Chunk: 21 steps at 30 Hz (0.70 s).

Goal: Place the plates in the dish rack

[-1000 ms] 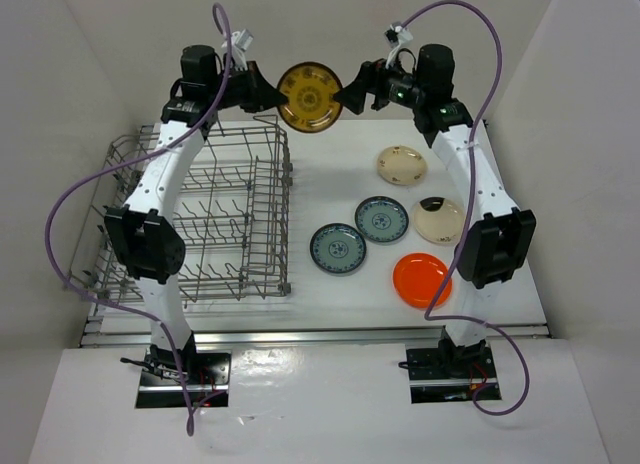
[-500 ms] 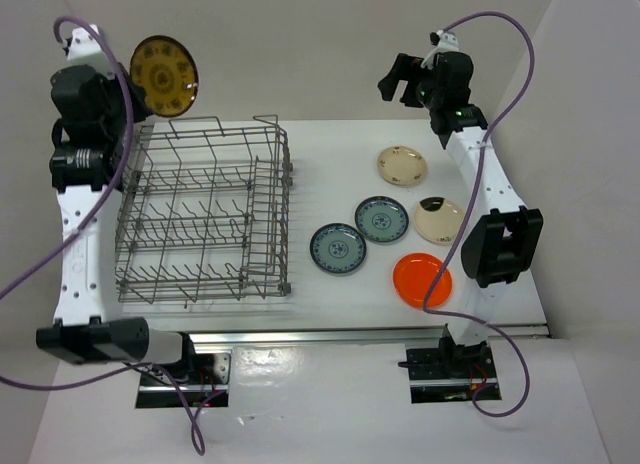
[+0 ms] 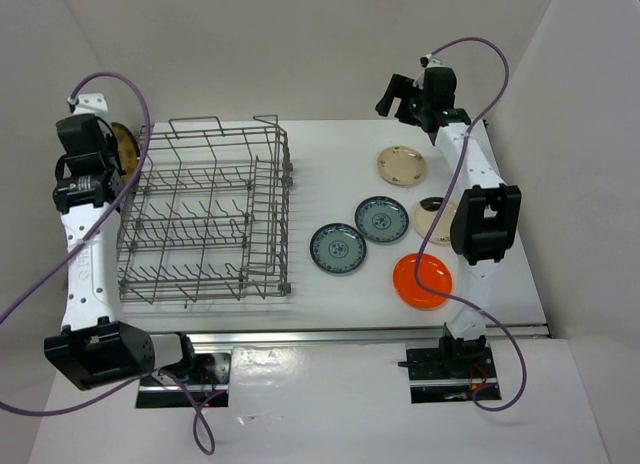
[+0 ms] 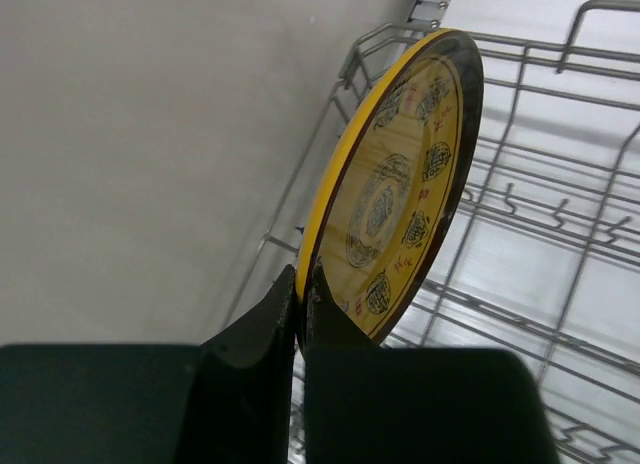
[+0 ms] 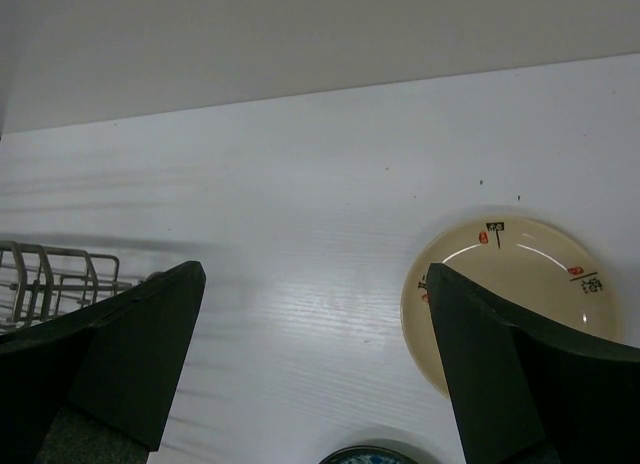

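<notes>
My left gripper (image 3: 108,150) is shut on the rim of the brown-yellow patterned plate (image 4: 400,194) and holds it on edge at the far left corner of the grey wire dish rack (image 3: 205,216). In the top view the plate (image 3: 124,144) is partly hidden behind the arm and the rack wires. My right gripper (image 3: 393,94) is open and empty, high above the table's far right. On the table lie a cream plate (image 3: 402,164), two blue-green plates (image 3: 381,219) (image 3: 338,249), a second cream plate (image 3: 432,222) partly under the right arm, and the orange plate (image 3: 420,280).
The rack's wires (image 4: 560,224) run right beside the held plate. The left wall stands close behind the left gripper. In the right wrist view the gripper (image 5: 315,274) hangs over bare table, with the cream plate (image 5: 510,274) under its right finger and the rack corner (image 5: 50,274) at left.
My left arm has swung the brown-yellow plate from the middle back to the left, to the rack's far left corner. My right gripper came down and moved to the right.
</notes>
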Each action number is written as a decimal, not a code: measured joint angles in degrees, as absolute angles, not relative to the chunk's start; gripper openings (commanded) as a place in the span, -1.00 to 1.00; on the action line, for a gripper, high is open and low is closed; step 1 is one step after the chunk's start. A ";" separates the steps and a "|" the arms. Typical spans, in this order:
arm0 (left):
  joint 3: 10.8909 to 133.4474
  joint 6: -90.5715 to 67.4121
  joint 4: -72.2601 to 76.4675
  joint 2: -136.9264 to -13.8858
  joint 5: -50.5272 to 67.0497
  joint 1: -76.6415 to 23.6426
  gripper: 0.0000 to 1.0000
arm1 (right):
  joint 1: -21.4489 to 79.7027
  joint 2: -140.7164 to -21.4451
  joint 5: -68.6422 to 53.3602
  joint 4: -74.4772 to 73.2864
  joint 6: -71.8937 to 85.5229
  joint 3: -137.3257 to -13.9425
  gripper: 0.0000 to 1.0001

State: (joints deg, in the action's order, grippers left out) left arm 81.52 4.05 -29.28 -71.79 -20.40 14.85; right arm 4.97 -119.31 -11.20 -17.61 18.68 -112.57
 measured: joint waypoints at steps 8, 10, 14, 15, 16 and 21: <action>81.52 8.93 -28.27 -77.71 -8.99 26.24 -1.00 | 4.64 -119.52 -11.84 -18.79 19.33 -113.93 1.00; 81.52 10.74 -28.32 -80.01 -6.15 27.99 -1.00 | 4.60 -119.55 -11.84 -18.83 19.73 -114.13 1.00; 81.36 14.79 -28.10 -82.81 -0.27 30.61 -1.00 | 4.54 -119.85 -11.97 -18.90 20.62 -114.19 1.00; 81.36 15.27 -27.92 -83.26 0.78 31.09 -1.00 | 4.45 -120.20 -12.23 -18.92 21.02 -114.34 1.00; 81.36 15.73 -27.49 -83.59 1.76 31.44 -1.00 | 4.34 -120.46 -12.51 -18.87 21.34 -114.45 1.00; 81.36 16.60 -24.40 -85.89 3.70 32.49 -1.00 | 3.97 -122.32 -14.11 -18.98 22.94 -114.50 1.00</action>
State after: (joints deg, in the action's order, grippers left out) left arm 81.36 16.60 -24.40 -85.89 3.70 32.49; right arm 3.97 -122.32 -14.11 -18.98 22.94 -114.50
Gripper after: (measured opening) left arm 0.026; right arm 0.999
